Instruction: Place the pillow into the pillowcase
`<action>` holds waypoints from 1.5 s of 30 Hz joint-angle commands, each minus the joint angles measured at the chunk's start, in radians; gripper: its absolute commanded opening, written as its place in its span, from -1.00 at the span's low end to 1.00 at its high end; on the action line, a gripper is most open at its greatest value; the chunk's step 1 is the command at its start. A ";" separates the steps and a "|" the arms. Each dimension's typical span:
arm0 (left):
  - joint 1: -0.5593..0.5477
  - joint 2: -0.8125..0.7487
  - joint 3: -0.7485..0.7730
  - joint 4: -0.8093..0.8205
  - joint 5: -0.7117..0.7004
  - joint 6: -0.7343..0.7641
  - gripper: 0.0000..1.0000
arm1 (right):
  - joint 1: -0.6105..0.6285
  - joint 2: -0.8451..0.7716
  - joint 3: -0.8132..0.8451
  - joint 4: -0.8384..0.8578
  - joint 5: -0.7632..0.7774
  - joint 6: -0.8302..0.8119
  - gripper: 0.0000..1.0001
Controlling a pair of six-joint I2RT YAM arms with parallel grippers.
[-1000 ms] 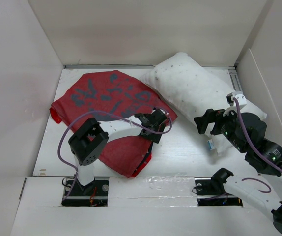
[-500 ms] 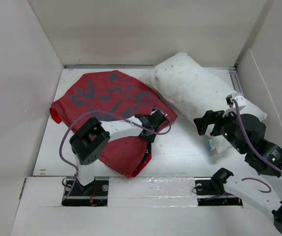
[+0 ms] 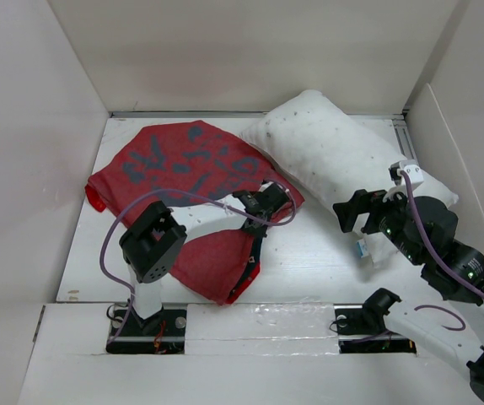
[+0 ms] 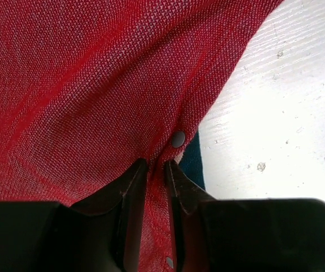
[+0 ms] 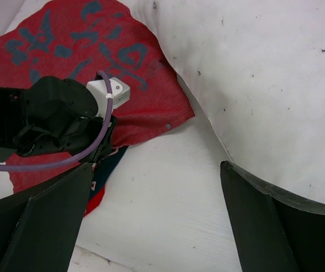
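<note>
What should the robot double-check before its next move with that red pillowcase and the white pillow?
1. Left pincer gripping the pillowcase edge: ok, red cloth is pinched in it.
2. Only one layer caught, so the mouth can open: cannot tell.
3. Right pincer open and empty: ok.
4. Pillow free to grab: ok, it lies unheld beside the pillowcase.
5. Pillow inside the pillowcase: not ok, it is fully outside.

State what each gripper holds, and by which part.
The left gripper pinches the pillowcase at its snap-buttoned edge; the right gripper holds nothing.
</note>
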 commanded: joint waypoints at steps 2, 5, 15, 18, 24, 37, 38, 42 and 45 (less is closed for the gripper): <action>0.001 -0.023 0.030 -0.027 -0.015 -0.007 -0.69 | 0.009 0.000 0.002 0.040 -0.001 -0.012 0.98; 0.001 -0.005 0.012 -0.016 0.006 0.002 -0.69 | 0.009 0.000 0.002 0.040 -0.001 -0.012 0.98; 0.001 -0.005 -0.034 0.012 0.051 0.011 -0.14 | 0.018 0.010 0.002 0.040 -0.001 -0.012 0.98; 0.019 0.006 -0.044 0.021 0.051 0.011 -0.22 | 0.018 0.010 0.002 0.040 -0.001 -0.012 0.98; 0.030 0.006 -0.044 0.021 0.027 -0.007 -0.68 | 0.018 0.019 0.002 0.040 -0.001 -0.012 0.98; 0.030 -0.055 -0.002 -0.030 -0.018 -0.025 -0.74 | 0.018 0.028 0.002 0.040 -0.001 -0.012 0.98; 0.030 -0.055 0.008 -0.030 -0.018 -0.025 -0.78 | 0.018 0.037 0.002 0.040 -0.001 -0.012 0.98; 0.030 -0.075 0.019 -0.057 -0.027 -0.025 -1.00 | 0.018 0.037 0.002 0.049 -0.001 -0.012 0.98; 0.030 -0.084 0.028 -0.057 -0.027 -0.025 -0.90 | 0.018 0.037 0.002 0.049 -0.001 -0.012 0.98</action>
